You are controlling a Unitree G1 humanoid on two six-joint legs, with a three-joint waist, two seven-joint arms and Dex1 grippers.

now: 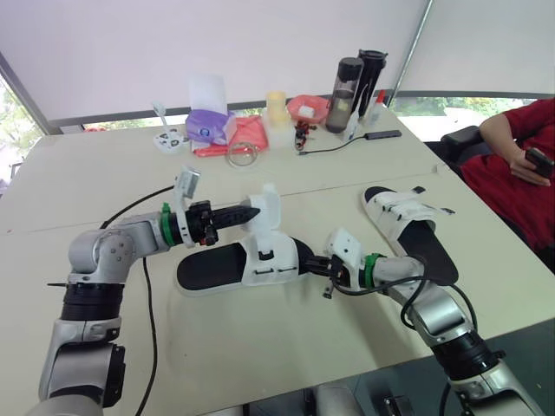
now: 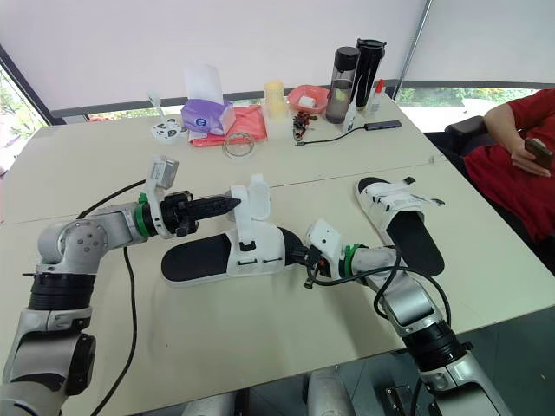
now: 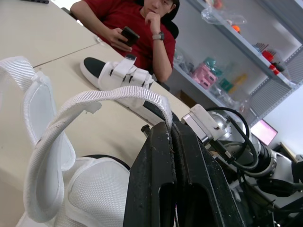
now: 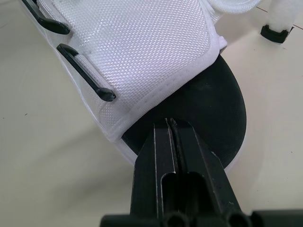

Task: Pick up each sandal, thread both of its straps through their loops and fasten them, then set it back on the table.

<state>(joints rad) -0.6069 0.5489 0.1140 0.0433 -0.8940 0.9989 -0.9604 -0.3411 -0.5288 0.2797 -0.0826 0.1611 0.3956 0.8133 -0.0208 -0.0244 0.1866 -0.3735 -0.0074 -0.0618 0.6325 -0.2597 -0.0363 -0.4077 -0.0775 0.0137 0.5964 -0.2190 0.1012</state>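
Nearest, at lower centre, the right gripper (image 1: pixel 314 264) is pressed, jaws together, against the black sole end of the sandal (image 1: pixel 227 267) laid mid-frame on the table (image 1: pixel 260 347). Its white strap (image 3: pixel 109 97) is held raised, clamped in the left gripper (image 1: pixel 253 212).

Office-like laboratory workroom. Joined pale tables (image 1: pixel 87 165); bottles (image 1: pixel 349 82) at twelve o'clock, seated person (image 1: pixel 520 156) at three. Stocked shelving (image 3: pixel 258 52) behind.

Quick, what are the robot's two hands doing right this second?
Left hand: closed, pinching a white sandal strap.
Right hand: closed, tips against the same sandal's black sole, gripping nothing that I can see.
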